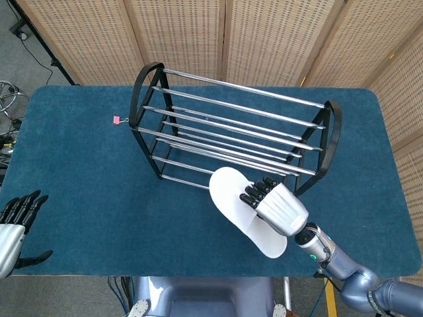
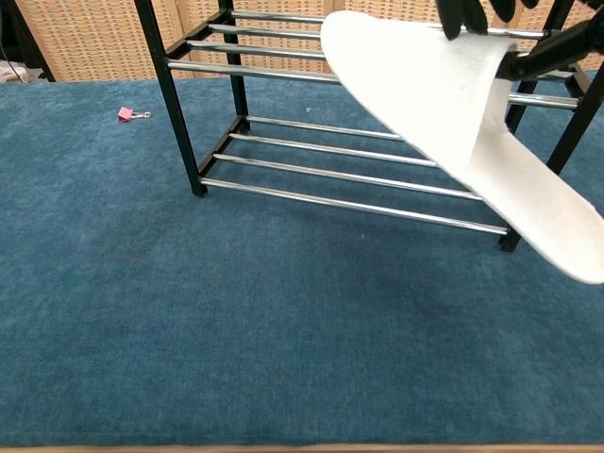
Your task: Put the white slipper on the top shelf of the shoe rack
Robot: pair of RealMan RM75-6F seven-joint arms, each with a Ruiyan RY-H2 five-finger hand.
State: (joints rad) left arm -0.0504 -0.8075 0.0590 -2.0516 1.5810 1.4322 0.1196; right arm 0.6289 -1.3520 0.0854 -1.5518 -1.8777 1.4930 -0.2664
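- Right hand [image 1: 277,206] fingers [image 1: 254,192] curled over the white slipper [image 1: 239,209], gripping it.
- Slipper is off the desk [image 1: 79,172], tilted, at the front of the shoe rack [image 1: 231,135], toe short of the rails.
- Left hand [image 1: 14,223] at the desk's near left edge, fingers spread, holding nothing.
- Pink binder clip [image 1: 119,120] just left of the rack.

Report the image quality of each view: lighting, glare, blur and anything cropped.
Head view: even, soft lighting, sharp throughout, faint highlights on the black-framed chrome-bar shoe rack; the left hand is cut by the frame edge. Chest view: the flat white slipper looms large and nearly featureless; the right hand is cropped at the top edge.
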